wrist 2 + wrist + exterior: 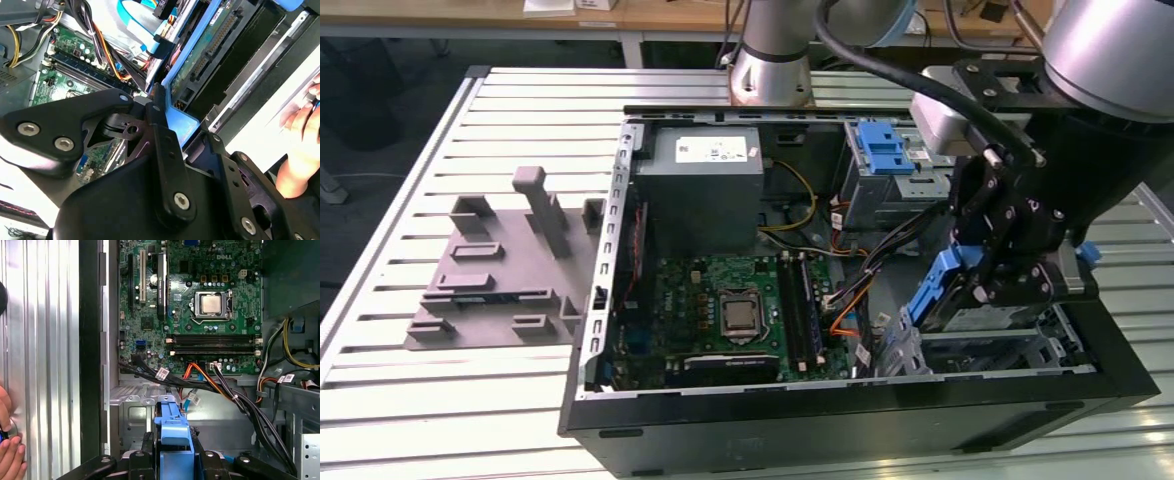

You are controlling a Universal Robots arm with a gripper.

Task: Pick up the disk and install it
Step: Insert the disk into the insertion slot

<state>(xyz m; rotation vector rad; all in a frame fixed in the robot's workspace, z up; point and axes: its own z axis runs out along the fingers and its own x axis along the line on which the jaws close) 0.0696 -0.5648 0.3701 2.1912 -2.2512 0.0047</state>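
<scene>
The disk [945,292], a silver drive in a blue plastic carrier, hangs tilted at the front corner of the open computer case on the exterior view's right. My gripper [991,288] is shut on it, with a black finger on each side of the carrier. In the first wrist view the carrier's blue end [172,426] sticks out between the fingers [148,446], above the metal drive bay [135,415]. In the second wrist view the disk [212,47] shows its connector edge and blue frame, close to the bay wall.
The case holds a green motherboard [734,310], a grey power supply box [707,165], a bundle of cables [854,290] beside the bay, and a blue clip [883,148] on the rear cage. A grey fixture plate [507,260] lies on the slatted table. A person's hand [302,150] rests outside the case.
</scene>
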